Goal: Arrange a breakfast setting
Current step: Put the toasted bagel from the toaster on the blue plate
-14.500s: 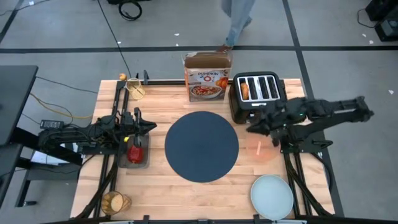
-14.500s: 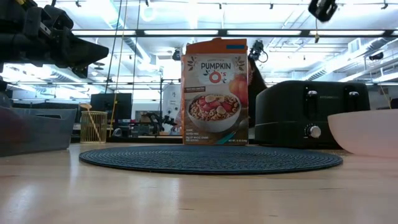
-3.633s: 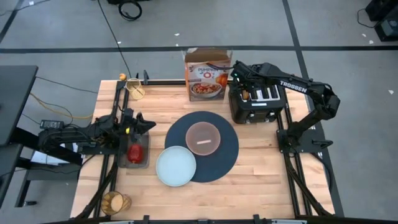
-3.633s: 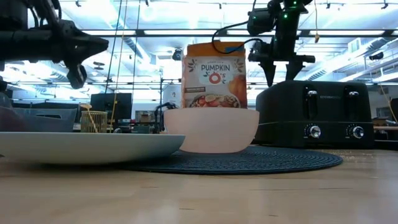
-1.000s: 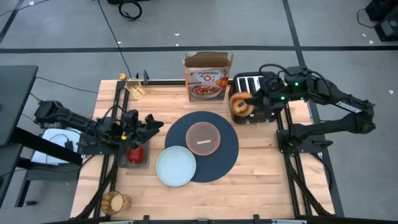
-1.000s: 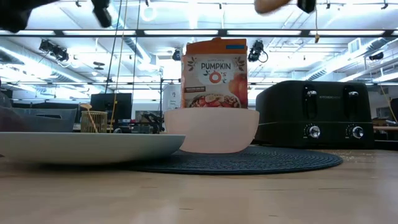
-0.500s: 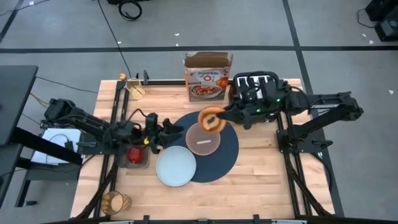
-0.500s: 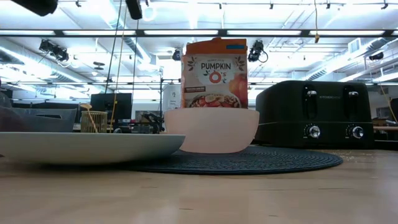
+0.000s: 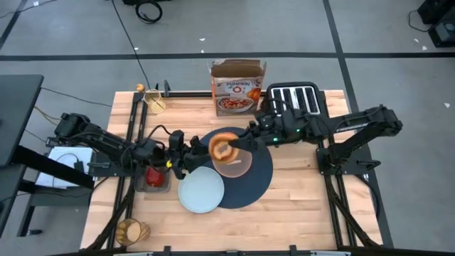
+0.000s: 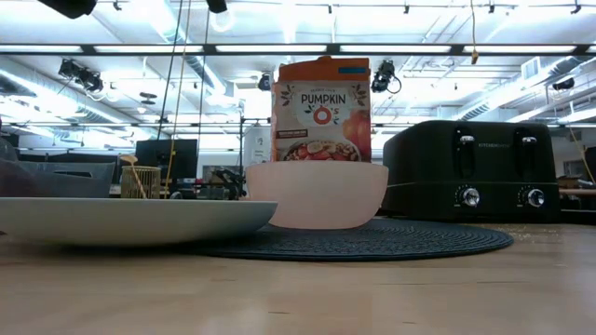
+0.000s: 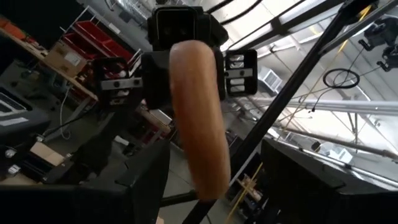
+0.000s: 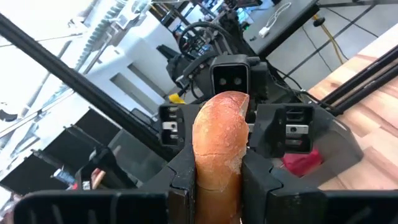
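Your right gripper (image 9: 234,146) clamped on the round golden-brown bagel (image 9: 222,147), above the pinkish bowl (image 9: 237,163), your left gripper (image 9: 186,156) spread open facing it

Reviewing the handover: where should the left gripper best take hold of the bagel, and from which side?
Probably across the free half of the bagel, coming in from the left arm's side. It is held roughly flat in the air above the bowl, the right gripper clamping its far part, so the near rim faces the open left gripper.
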You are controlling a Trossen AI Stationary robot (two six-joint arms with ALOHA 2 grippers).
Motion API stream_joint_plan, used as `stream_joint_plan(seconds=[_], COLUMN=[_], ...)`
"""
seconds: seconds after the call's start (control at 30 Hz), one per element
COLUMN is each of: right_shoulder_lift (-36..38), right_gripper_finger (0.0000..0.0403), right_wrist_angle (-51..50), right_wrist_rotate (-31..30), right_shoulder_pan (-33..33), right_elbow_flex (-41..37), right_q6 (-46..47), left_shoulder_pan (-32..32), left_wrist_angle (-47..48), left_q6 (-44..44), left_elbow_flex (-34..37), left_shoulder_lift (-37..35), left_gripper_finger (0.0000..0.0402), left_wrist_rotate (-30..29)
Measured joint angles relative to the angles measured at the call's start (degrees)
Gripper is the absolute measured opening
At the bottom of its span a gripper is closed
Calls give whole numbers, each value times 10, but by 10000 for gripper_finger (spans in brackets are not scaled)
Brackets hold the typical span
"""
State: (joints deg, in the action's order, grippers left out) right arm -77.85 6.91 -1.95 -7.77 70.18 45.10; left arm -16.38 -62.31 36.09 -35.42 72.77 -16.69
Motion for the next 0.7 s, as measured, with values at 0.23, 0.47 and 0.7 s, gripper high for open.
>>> stream_joint_plan(seconds=[0.23, 0.47, 0.7], right_shoulder_lift=[-38, -44, -35], right_gripper_finger=[84, 84, 84], right_wrist_angle=[56, 77, 77], right_wrist_rotate=[-5, -2, -5], right_shoulder_pan=[0, 0, 0], right_elbow_flex=[0, 0, 0], right_q6=[4, -16, -34], left_shoulder_pan=[0, -4, -19], left_wrist_angle=[4, 0, 20], left_q6=[26, 40, 17], left_elbow_flex=[0, 0, 0], left_shoulder_lift=[0, 0, 0], left_gripper_finger=[247, 188, 151], left_wrist_rotate=[1, 1, 0])
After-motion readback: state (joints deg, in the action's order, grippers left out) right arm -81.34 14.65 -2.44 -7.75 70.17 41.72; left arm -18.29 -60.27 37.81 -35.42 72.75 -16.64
